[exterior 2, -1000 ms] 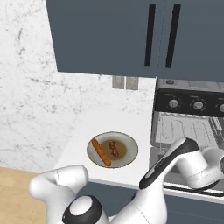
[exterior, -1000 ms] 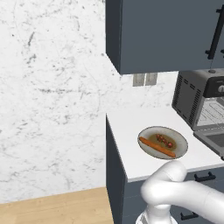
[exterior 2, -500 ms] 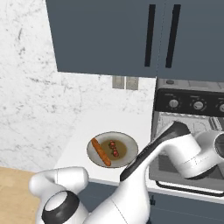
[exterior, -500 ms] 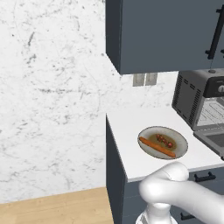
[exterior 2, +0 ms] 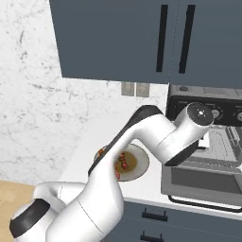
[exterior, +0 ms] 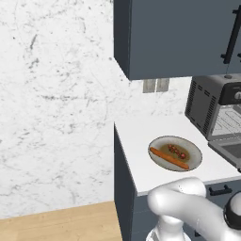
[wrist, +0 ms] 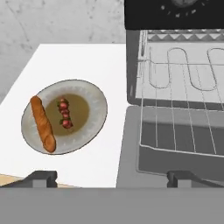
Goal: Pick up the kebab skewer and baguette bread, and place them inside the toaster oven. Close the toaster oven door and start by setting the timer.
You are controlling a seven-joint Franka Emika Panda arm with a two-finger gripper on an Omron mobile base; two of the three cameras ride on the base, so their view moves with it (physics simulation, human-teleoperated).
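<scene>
Side by side, orange-brown baguette bread (wrist: pixel 43 124) and red-chunked kebab skewer (wrist: pixel 64 113).

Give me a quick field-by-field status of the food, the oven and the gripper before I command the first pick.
kebab skewer: on the plate, near its middle
baguette bread: on the same plate, beside the skewer, apart from it
toaster oven: beside the plate, wire rack visible inside
toaster oven door: folded down, open
gripper: open, empty, above the counter
</scene>
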